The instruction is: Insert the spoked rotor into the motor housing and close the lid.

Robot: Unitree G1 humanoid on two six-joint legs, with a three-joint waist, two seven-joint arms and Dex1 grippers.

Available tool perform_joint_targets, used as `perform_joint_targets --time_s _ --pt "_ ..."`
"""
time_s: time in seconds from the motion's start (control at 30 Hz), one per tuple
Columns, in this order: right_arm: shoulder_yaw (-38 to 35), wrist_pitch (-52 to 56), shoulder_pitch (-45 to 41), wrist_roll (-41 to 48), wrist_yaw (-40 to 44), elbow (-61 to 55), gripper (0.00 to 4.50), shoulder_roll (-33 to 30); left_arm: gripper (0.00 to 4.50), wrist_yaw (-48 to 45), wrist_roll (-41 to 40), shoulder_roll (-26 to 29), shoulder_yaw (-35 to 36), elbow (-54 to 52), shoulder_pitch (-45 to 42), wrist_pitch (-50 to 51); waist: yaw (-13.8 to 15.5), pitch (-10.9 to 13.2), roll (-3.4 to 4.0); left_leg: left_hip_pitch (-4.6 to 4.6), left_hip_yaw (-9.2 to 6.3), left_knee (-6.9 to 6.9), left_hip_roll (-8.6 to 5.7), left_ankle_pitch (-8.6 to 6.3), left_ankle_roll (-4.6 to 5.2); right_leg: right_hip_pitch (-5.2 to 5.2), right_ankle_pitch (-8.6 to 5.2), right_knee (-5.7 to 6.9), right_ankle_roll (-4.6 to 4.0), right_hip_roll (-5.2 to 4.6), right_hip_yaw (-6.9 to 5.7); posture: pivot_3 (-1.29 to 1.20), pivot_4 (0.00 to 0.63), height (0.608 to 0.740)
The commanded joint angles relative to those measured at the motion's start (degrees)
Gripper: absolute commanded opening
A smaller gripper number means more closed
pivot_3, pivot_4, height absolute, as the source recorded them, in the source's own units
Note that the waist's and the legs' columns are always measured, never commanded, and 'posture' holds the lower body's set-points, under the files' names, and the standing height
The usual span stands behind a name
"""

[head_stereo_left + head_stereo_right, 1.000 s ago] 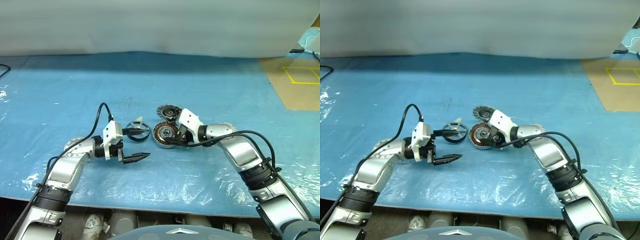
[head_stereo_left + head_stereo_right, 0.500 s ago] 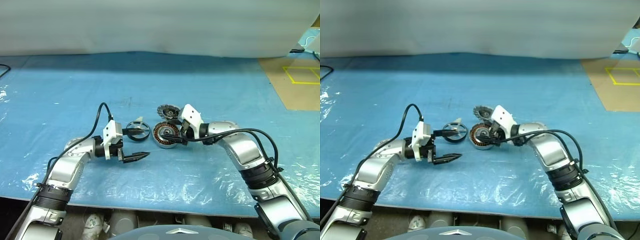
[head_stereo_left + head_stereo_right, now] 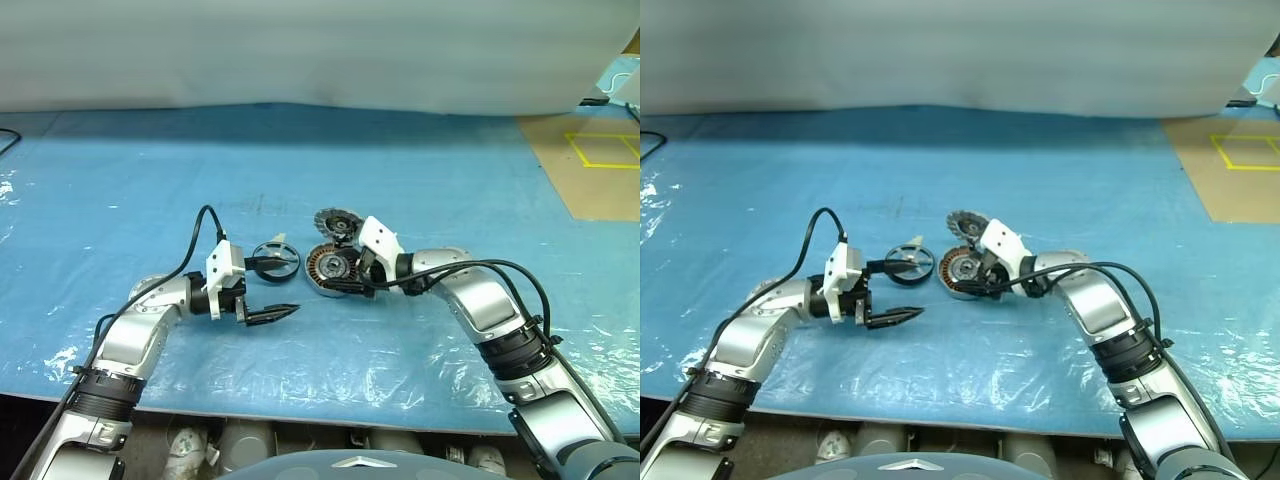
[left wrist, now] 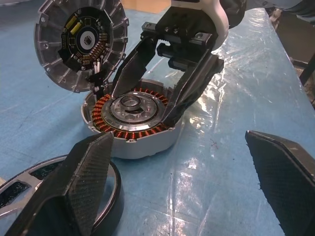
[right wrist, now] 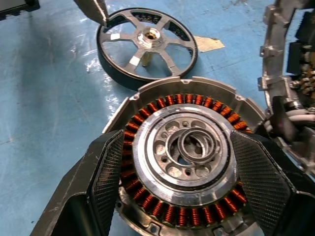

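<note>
The motor housing, a short silver can ringed with copper windings, lies on the blue sheet. My right gripper is part open over it, one black finger on each side of its hub. The lid stands tilted up just behind the housing, its ribbed inner face and small circuit showing in the left wrist view. To the housing's left lies the spoked rotor with its dark rim, flat on the sheet. My left gripper is wide open beside the rotor, pointing toward the housing, one finger over the rotor's rim.
A blue plastic sheet covers the table, whose front edge runs below my arms. At the far right is a brown surface with yellow tape. A grey wall closes the back.
My right wrist has rolled a little over the housing, which lies as before. The left arm, rotor and lid have not moved.
</note>
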Motion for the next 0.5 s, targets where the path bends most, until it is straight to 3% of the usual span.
perform_joint_targets --time_s 0.03,0.5 --pt "0.63 0.17 0.24 -0.27 0.38 -1.36 3.58 -0.50 4.50 -0.24 -0.23 -0.11 0.18 -0.52 -0.46 -0.72 0.00 0.00 0.00 0.00 0.00 0.00 0.00 0.00 0.00 0.00 0.00 0.00 0.00 0.00 0.00 0.00 0.150 0.740" --pt "1.73 -0.51 0.18 0.46 3.75 -3.08 3.58 -1.34 4.50 0.16 -0.14 -0.64 0.46 -0.23 -0.67 -0.86 -0.01 0.00 0.00 0.01 0.00 -0.03 0.00 0.00 0.00 0.00 -0.01 -0.02 -0.02 0.01 -0.01 0.00 0.150 0.740"
